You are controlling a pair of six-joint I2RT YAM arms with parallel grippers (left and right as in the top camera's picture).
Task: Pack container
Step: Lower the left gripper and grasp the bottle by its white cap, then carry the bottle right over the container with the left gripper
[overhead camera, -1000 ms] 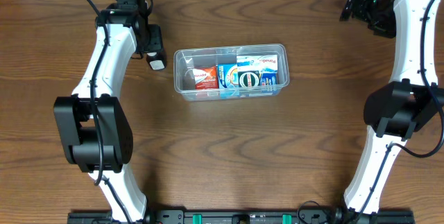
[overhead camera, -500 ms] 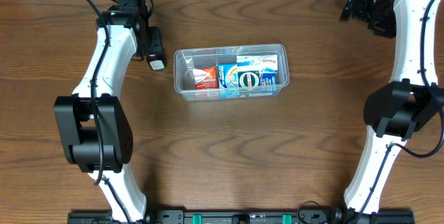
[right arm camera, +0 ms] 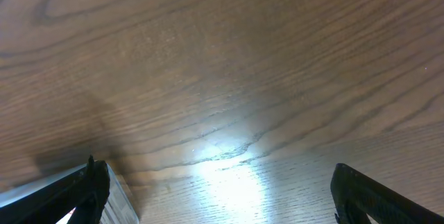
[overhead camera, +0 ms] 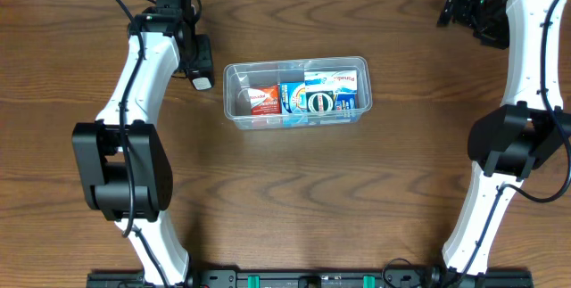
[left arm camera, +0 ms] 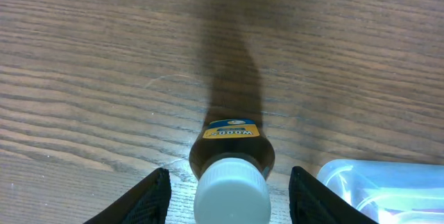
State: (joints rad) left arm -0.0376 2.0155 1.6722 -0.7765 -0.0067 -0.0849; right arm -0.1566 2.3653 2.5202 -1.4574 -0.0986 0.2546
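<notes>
Container (overhead camera: 294,125) sits mid-table (overhead camera: 294,199), clear tub with small packets inside: a red-and-white one at its left end, blue ones (overhead camera: 326,96) filling the rest. Left gripper (left arm camera: 229,197) is at the tub's upper-left corner, jaws apart and straddling a brown bottle (left arm camera: 232,148) with a white cap (left arm camera: 232,195) (gaps show on both sides, no contact seen). Right gripper (right arm camera: 218,189) is far off at the table's top right corner, jaws spread wide, only bare wood between them.
</notes>
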